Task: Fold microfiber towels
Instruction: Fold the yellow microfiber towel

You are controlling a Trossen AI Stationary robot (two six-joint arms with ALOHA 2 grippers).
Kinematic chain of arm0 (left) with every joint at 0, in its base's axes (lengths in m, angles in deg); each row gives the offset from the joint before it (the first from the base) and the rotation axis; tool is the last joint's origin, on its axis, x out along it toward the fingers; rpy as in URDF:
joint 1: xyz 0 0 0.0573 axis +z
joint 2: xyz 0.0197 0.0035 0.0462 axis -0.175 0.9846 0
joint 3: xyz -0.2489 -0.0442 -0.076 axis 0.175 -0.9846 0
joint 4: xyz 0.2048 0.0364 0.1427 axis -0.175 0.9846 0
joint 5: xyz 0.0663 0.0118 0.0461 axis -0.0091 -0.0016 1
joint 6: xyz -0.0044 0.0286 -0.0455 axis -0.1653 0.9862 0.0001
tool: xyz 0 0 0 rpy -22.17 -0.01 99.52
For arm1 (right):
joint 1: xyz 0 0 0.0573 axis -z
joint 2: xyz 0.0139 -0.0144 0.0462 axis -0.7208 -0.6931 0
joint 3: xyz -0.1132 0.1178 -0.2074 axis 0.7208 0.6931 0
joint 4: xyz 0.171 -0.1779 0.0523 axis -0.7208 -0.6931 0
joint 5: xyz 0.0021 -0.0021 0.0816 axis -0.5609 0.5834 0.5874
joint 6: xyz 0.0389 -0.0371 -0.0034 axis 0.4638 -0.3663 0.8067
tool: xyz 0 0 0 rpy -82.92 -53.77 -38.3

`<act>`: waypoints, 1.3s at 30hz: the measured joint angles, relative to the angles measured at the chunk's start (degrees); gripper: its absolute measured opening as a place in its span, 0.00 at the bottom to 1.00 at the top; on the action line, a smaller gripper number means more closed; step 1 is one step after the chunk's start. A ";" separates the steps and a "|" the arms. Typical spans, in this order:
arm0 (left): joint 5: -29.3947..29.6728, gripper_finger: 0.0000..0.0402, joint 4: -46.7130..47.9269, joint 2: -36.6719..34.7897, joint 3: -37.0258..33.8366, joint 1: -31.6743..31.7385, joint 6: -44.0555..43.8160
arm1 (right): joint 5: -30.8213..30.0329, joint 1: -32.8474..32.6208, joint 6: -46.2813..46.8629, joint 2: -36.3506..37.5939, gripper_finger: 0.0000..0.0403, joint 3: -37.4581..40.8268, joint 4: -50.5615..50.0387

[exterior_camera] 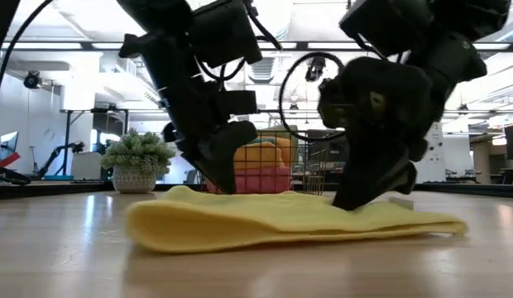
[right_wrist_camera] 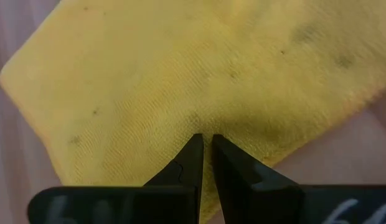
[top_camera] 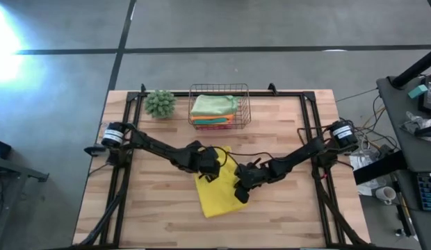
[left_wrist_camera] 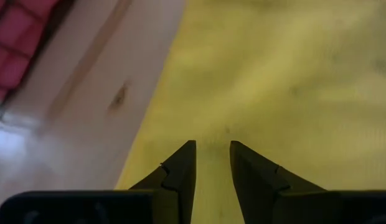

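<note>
Wooden planks make up the worktop [top_camera: 285,215], which stands on a grey concrete floor; white written characters show on the right gripper's fingers. Nearest the front edge lies the yellow towel [top_camera: 217,189], spread roughly at the worktop's middle and already doubled over, its thick folded edge showing in the low view. Both arms reach down onto it. At the towel's right edge, the right gripper [top_camera: 241,195] presses its tips into the fabric; its fingers [right_wrist_camera: 194,155] stand almost together with only a thin slit between them. A little farther back, on the towel's upper left part near its edge, the left gripper [top_camera: 210,171] rests on the cloth with its fingers [left_wrist_camera: 183,163] a narrow gap apart; yellow fabric fills the gap, but whether any of it is actually pinched cannot be told. Farther back, toward the rear edge, stands the copper wire basket [top_camera: 219,105], holding a stack of folded towels [top_camera: 214,107], pale green on top with orange and pink below. Just to its left sits a small spiky green plant [top_camera: 160,103] in a pale pot.
</note>
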 joint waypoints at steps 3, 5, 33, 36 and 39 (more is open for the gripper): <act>-0.18 0.21 -0.80 0.05 0.00 0.92 3.12 | 0.16 -0.22 -0.07 -3.44 0.08 -3.96 -0.01; -0.25 0.21 -0.69 0.05 0.00 1.50 4.64 | 0.29 -0.35 -0.55 -6.17 0.08 -7.38 0.13; -1.72 0.21 13.10 -19.06 5.14 -19.65 7.04 | -9.25 -10.46 -18.95 7.51 0.03 -19.99 -29.17; 0.75 0.21 13.05 -18.69 8.44 -24.16 7.06 | -11.55 -13.45 -19.84 9.20 0.03 -18.54 -29.29; 2.12 0.21 13.10 -17.10 11.49 -27.76 7.05 | -12.42 -16.10 -19.82 10.87 0.03 -16.75 -29.24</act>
